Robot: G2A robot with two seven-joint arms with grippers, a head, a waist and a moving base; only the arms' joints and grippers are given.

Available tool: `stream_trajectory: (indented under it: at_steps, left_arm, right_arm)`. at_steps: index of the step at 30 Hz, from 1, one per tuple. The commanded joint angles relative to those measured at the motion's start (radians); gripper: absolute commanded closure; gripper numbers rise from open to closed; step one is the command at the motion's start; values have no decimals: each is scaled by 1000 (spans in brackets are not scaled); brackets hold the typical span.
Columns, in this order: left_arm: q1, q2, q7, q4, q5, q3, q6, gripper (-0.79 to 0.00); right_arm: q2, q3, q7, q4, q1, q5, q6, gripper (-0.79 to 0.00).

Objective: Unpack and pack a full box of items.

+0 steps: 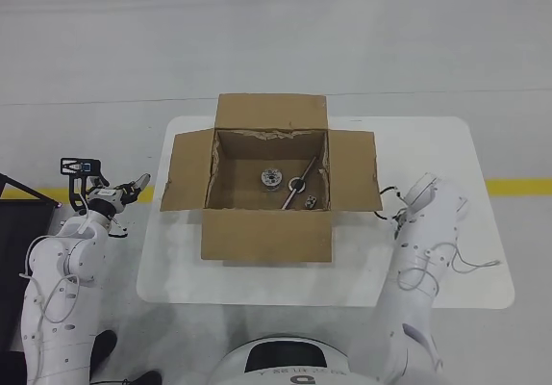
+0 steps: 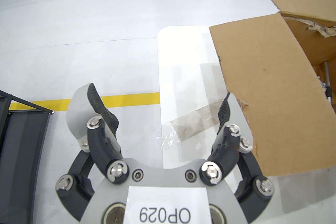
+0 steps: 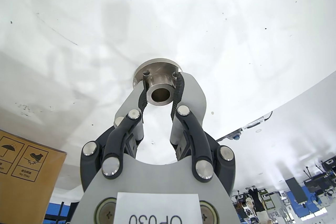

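Bushing [image 3: 158, 79] — steel, flanged, hollow; box [image 1: 266, 236] cardboard, open

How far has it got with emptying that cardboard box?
The cardboard box stands open. The right hand grips a metal flanged bushing over the white table. The left hand is open. A round metal part, a rod and a small block lie inside, not yet unpacked.
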Motion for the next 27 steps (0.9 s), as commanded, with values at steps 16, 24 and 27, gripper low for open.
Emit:
stream_trajectory:
  at_steps: [16, 24, 27]
  left_arm:
    - [0, 0, 0, 0, 0, 0, 0, -785]
    - [0, 0, 0, 0, 0, 0, 0, -785]
    - [0, 0, 0, 0, 0, 0, 0, -785]
  right_arm:
    - [-1, -4, -53, -233, -53, 255, 53, 0]
    - [27, -36, -173, -452, -130, 579, 173, 0]
    - [56, -105, -208, -568, -188, 703, 208, 0]
